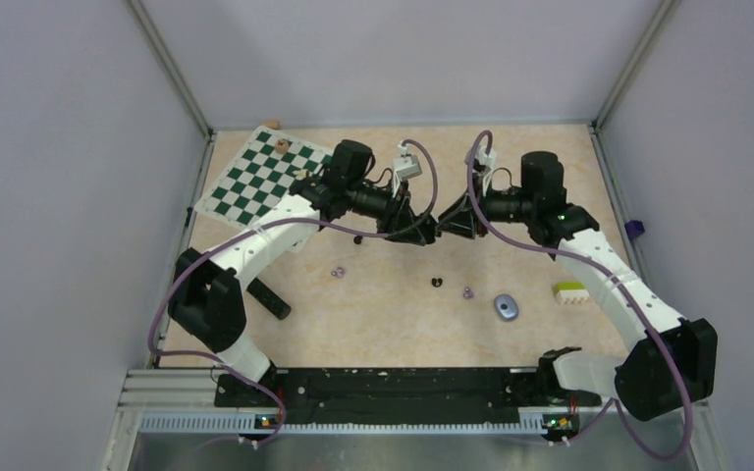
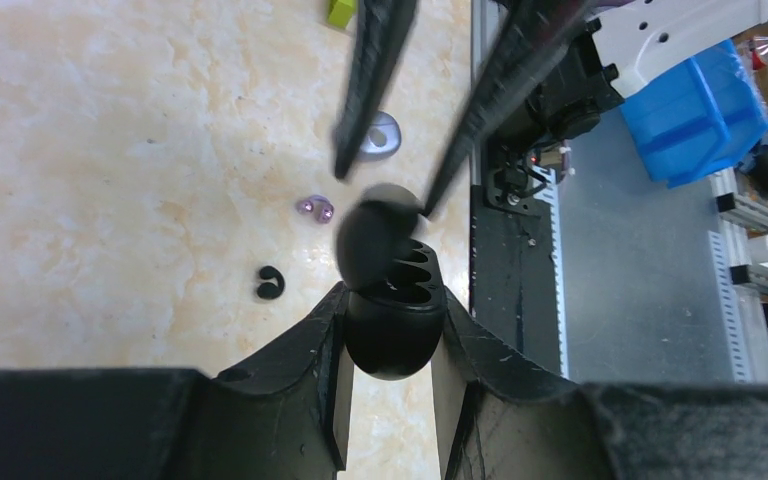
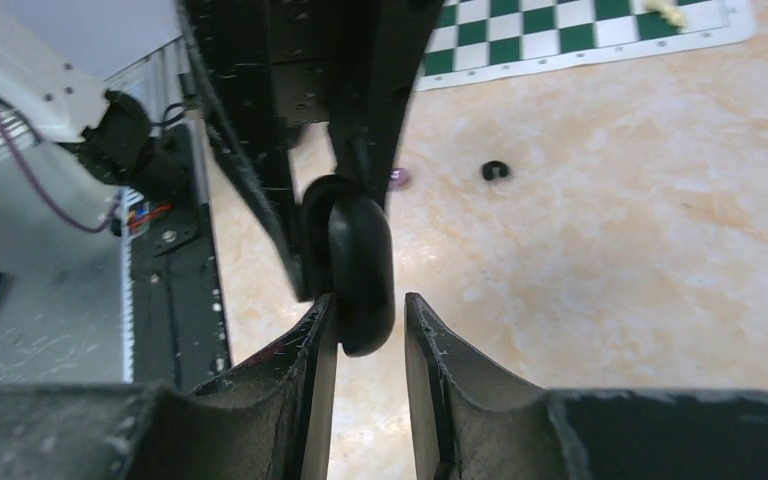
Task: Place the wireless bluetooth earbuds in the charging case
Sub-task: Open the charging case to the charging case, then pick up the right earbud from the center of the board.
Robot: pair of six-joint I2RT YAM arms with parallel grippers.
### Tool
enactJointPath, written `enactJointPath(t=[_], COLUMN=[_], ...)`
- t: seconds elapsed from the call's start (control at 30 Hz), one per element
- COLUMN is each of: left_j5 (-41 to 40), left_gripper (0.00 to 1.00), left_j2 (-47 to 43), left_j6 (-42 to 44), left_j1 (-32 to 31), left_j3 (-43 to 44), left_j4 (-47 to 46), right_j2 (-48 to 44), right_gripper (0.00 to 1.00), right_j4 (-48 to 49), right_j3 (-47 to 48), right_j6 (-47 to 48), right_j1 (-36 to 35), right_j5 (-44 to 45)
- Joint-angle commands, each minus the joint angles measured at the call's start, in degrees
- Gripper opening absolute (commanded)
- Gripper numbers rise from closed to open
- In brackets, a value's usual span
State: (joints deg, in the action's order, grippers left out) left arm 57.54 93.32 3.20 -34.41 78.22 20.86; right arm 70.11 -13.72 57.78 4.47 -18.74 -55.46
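left claw [image 2: 394,300] — clamped on open black case [image 2: 390,345] | right claw [image 3: 367,300] — narrowly parted astride its lid [image 3: 360,250]

Table [image 1: 383,329], beige marbled top. Lying on it:
- chessboard mat [image 1: 255,182], far left of the fingers [image 1: 417,232]
- black earbud [image 1: 437,283], nearer than the fingers
- purple earbud [image 1: 336,271], near-left
- second purple earbud [image 1: 467,291], near-right
- grey oval case [image 1: 507,306] and green-white block [image 1: 571,291], right
- black bar [image 1: 268,298], left

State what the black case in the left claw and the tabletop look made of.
Black case: likely moulded plastic with a smooth satin finish, going by the soft highlights on its rounded shell. Tabletop: marble-patterned beige surface, probably laminate or vinyl rather than stone; it is flat and slightly glossy, with faint reflections.
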Motion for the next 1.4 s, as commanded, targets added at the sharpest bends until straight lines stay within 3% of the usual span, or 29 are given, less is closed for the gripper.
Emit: enactJointPath(t=[0.0, 0.13, 0.33, 0.43, 0.67, 1.03, 1.17, 1.27, 1.37], left_j5=[5.19, 4.98, 4.33, 3.96, 2.93, 5.51, 7.02, 7.04, 6.99], left_gripper=[0.00, 0.00, 0.00, 0.00, 0.00, 0.00, 0.00, 0.00, 0.00], left_j2=[-2.57, -2.70, -3.13, -3.40, -4.99, -13.45, -17.76, -20.92, -23.54], left_j6=[0.69, 0.71, 0.57, 0.37, 0.29, 6.33, 8.40, 7.46, 6.85], left_j1=[-0.49, -0.52, -0.46, -0.03, 2.96, 17.13, 20.55, 22.53, 23.77], left_j3=[-0.65, -0.73, -0.80, -0.99, -0.88, -0.27, -5.39, -10.39, -13.72], left_j4=[1.07, 1.01, 0.77, 0.46, 0.02, 7.88, 8.76, 5.38, 2.59], right_j2=[-1.49, -1.86, -2.90, -4.13, -5.30, 3.34, 9.23, 11.64, 11.59], right_gripper=[0.30, 0.34, 0.57, 0.62, 0.65, 0.64, 0.60, 0.55, 0.54], right_j4=[2.58, 2.24, 0.21, -0.43, -0.53, -6.09, -10.61, -13.81, -12.49], right_j3=[0.78, 0.87, 2.18, 2.64, 2.75, 5.34, 6.35, 4.48, -0.80], right_j6=[2.25, 2.59, 3.07, 3.65, 4.53, 6.08, 7.57, 14.03, 20.10], right_j1=[2.13, 2.43, 2.54, 2.52, 3.15, 3.20, 3.18, 1.88, -2.23], right_j5=[6.60, 6.44, 2.63, 3.96, 8.01, 9.81, 10.76, 11.05, 17.01])
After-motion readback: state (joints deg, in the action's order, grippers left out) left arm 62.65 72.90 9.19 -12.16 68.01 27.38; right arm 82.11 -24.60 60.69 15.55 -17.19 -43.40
